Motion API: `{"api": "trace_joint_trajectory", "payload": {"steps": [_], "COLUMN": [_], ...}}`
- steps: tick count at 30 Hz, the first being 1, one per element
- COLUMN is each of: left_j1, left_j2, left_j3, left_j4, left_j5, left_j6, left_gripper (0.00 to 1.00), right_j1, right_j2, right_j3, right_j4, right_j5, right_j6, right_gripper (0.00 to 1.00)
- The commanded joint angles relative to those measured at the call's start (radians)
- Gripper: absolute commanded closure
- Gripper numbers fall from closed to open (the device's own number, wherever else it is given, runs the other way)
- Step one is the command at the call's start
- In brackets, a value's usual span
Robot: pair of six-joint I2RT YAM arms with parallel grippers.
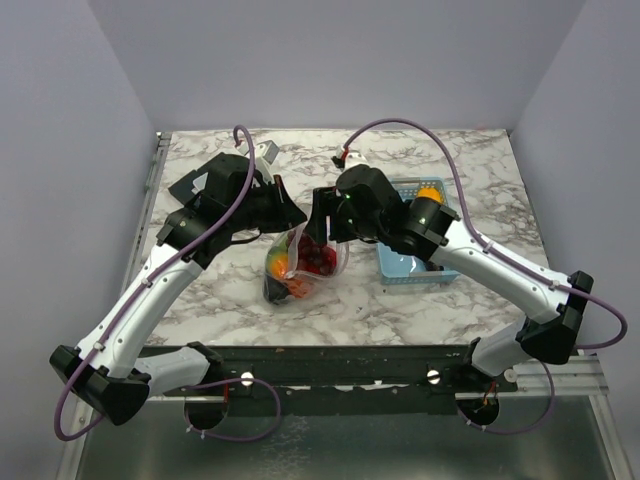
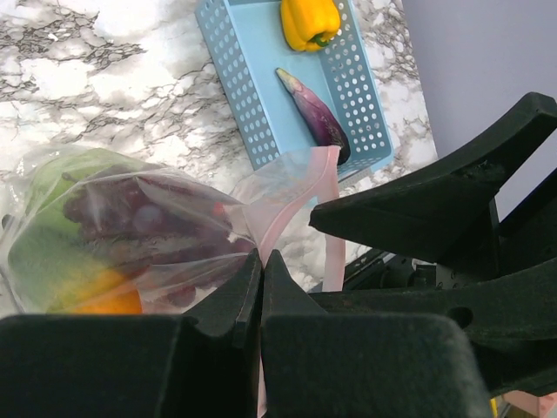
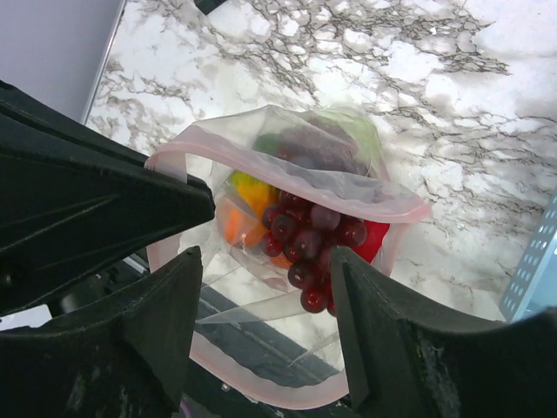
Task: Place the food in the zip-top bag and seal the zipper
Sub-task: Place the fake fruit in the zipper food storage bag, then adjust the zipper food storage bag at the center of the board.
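Observation:
The clear zip-top bag (image 1: 300,262) lies mid-table, its mouth held up and open. In the right wrist view it holds dark grapes (image 3: 309,235), a red tomato (image 3: 370,239), a yellow piece (image 3: 252,192) and something orange (image 3: 231,222). In the left wrist view green cabbage (image 2: 52,244) shows through the plastic. My left gripper (image 2: 261,257) is shut on the pinkish zipper strip (image 2: 287,205) at the mouth edge. My right gripper (image 3: 265,261) is open just above the open mouth, holding nothing. A purple eggplant (image 2: 315,113) and a yellow pepper (image 2: 309,22) lie in the basket.
The light-blue slotted basket (image 1: 400,262) stands just right of the bag, partly under my right arm; it also shows in the left wrist view (image 2: 231,83). Both grippers (image 1: 290,210) (image 1: 320,225) are close together over the bag. Grey walls enclose the marble table (image 1: 200,290).

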Motion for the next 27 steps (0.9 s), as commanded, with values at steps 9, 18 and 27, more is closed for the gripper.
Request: {"api": "trace_joint_trajectory", "payload": {"steps": [9, 18, 27], "left_j1": [0.001, 0.001, 0.001], "left_j2": [-0.026, -0.032, -0.047], "left_j3": [-0.009, -0.012, -0.031], "left_j4": [0.029, 0.036, 0.036], "left_j5": [0.009, 0.018, 0.011], "left_j6": [-0.015, -0.029, -0.043], "left_gripper": [1.00, 1.00, 1.00], "right_j1": [0.009, 0.009, 0.009], "right_j2": [-0.145, -0.252, -0.267], "right_j3": [-0.002, -0.168, -0.332], "right_j4": [-0.052, -0.065, -0.006], "right_j5": [0.003, 0.049, 0.029], "right_j6": [0.022, 0.084, 0.202], "right_gripper": [0.34, 0.34, 0.38]}}
